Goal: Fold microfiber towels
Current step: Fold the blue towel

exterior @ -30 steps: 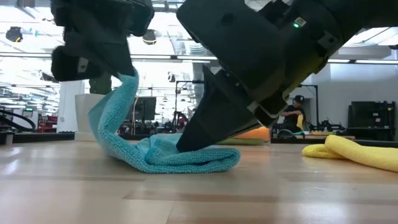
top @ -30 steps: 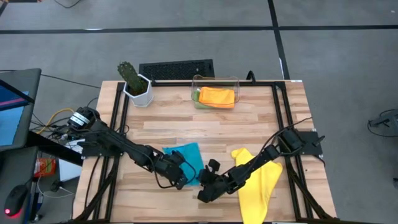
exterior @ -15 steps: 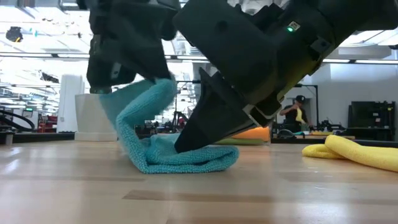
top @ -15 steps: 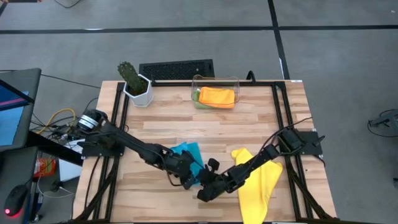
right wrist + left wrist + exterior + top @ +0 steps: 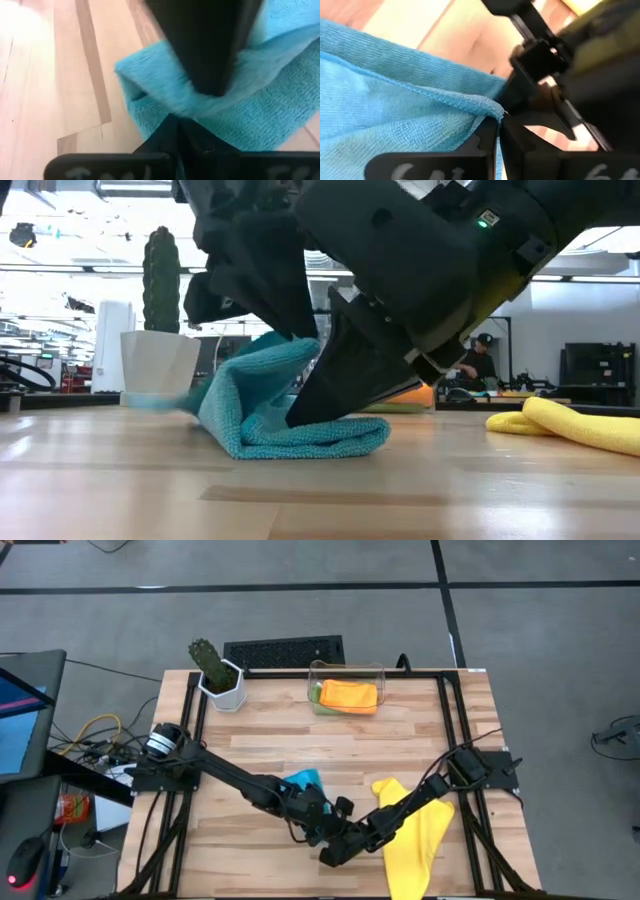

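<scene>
I judge the task about half done. In the clear bin at the far edge of the table I see a folded orange towel on top of a green towel. The yellow towel lies loose and unfolded near the right front, so it is untouched. The blue towel sits near the table's front centre, mid-fold.

My left gripper is clenched on the blue towel's hemmed edge, holding that flap raised over the lower layer. My right gripper presses down at the fold of the same towel; I cannot tell whether it is pinching the cloth or letting go.

In the low view the bottom layer lies flat, its long axis running across the picture, while the lifted flap arches up and over toward the right gripper. I reckon this fold needs laying flat, then the yellow one follows.
</scene>
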